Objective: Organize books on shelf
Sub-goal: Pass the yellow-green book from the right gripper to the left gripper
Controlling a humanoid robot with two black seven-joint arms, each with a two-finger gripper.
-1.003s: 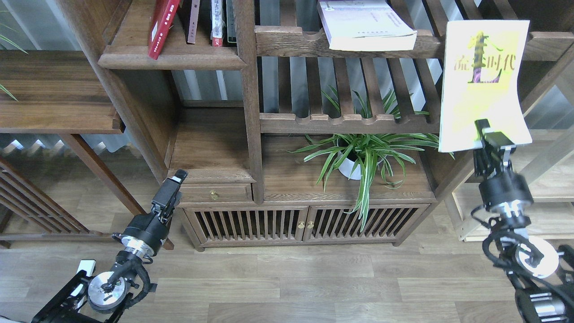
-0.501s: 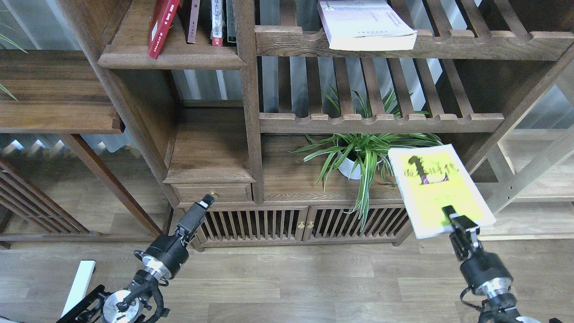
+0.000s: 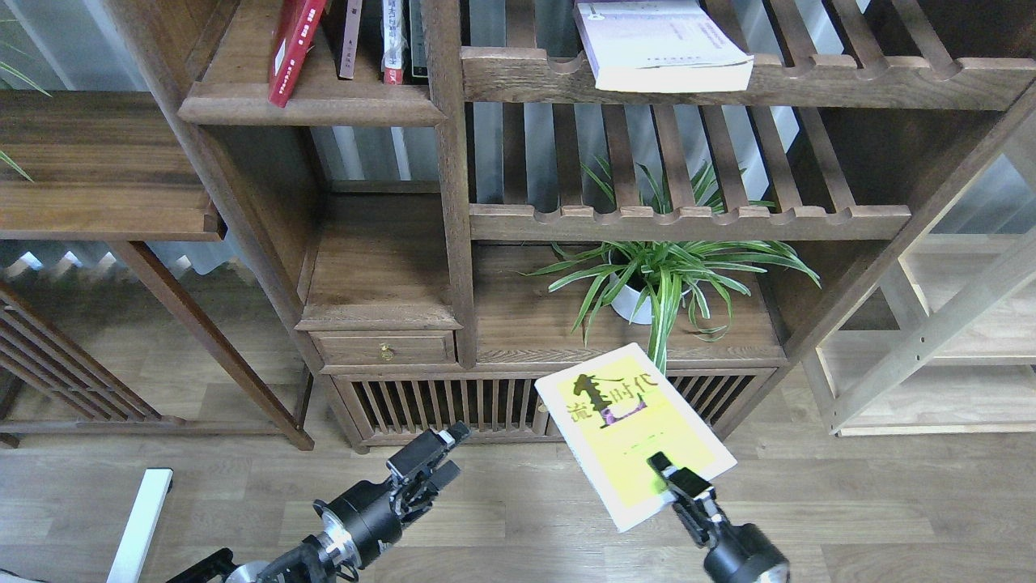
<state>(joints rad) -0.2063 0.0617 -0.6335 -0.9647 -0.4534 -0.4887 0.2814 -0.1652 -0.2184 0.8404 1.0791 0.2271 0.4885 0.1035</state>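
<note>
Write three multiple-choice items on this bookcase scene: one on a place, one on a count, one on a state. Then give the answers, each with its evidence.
1. Where does the pale lavender-white book lie?
A. On the upper slatted shelf
B. On the floor
C. Beside the potted plant

2. How many books stand on the solid dark-brown shelf at top left?
A. One
B. Four
C. Seven

3. What is the state of the yellow-green book?
A. Lying flat on the cabinet
B. Held at its lower edge by the right tool
C. Standing on the shelf

Answers:
1. A: it lies flat on the notched upper slats, above the potted plant.
2. B: a red book leans there beside three slim volumes.
3. B: the right tool is shut on the book's lower edge, holding it in the air before the cabinet doors; the left tool holds nothing.
</note>
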